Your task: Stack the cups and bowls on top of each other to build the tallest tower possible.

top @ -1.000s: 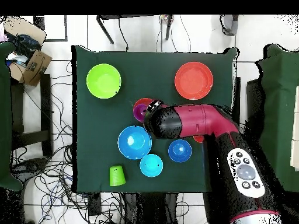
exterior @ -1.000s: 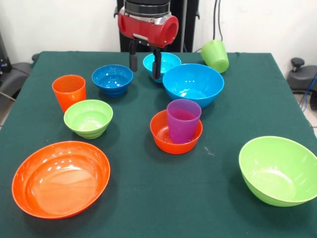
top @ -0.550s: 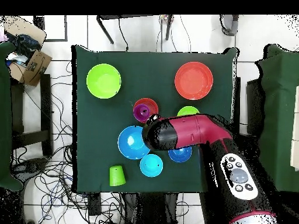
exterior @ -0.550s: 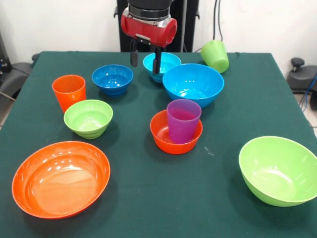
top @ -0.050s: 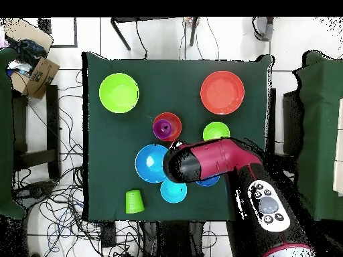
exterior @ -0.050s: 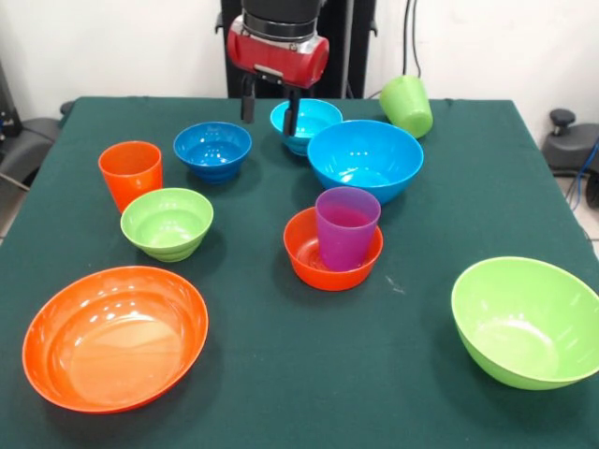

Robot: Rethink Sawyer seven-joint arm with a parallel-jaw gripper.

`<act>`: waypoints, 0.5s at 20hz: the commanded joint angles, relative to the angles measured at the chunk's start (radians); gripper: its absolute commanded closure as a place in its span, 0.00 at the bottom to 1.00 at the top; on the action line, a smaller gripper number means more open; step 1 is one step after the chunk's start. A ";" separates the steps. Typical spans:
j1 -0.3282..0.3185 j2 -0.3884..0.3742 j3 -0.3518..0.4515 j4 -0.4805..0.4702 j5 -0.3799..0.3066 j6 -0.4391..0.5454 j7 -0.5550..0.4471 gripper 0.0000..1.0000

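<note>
Green cloth covers the table point(exterior @ -0.050s: 449, 215); tableware is scattered over it, most of it unstacked.

Gripper point(exterior @ -0.050s: 269, 101) hangs above the far middle, two dark fingers spread apart, nothing between them. It sits over the gap between the small dark blue bowl point(exterior @ -0.050s: 212, 148) and the small light blue bowl point(exterior @ -0.050s: 305, 119). From overhead the red arm point(top @ -0.050s: 214, 159) covers that same patch, hiding part of the dark blue bowl.

Only start on a tower: the purple cup point(exterior @ -0.050s: 346, 227) stands upright inside the small orange bowl point(exterior @ -0.050s: 332, 251), mid-table. Just behind it, the large light blue bowl point(exterior @ -0.050s: 365, 157). Green cup point(exterior @ -0.050s: 406, 105) lies tipped near the far edge, close to that bowl. Orange cup point(exterior @ -0.050s: 130, 172) upright, with the small green bowl point(exterior @ -0.050s: 168, 222) just beside it. Large orange bowl point(exterior @ -0.050s: 114, 335) and large green bowl point(exterior @ -0.050s: 526, 320) sit at the near corners, well apart from each other.

Judgement: early in the task, one pairing made; the arm looks to be choosing its next piece, probably one of the two small blue bowls below it. Which one, cannot tell.

Next move would call for lowering with fingers straddling a rim, closing on the wall, then carrying it to the purple cup. A bowl set on a narrow cup may sit unsteadily, so centring would matter.
</note>
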 commanded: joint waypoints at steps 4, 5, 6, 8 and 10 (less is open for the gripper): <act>0.026 0.024 -0.050 0.051 -0.166 -0.113 -0.063 0.00; 0.034 0.032 -0.055 0.043 -0.172 -0.118 -0.050 0.00; 0.040 0.037 -0.058 0.040 -0.177 -0.122 -0.040 0.00; 0.047 0.046 -0.061 0.032 -0.181 -0.127 -0.033 0.00; 0.054 0.058 -0.067 0.024 -0.188 -0.137 -0.027 0.00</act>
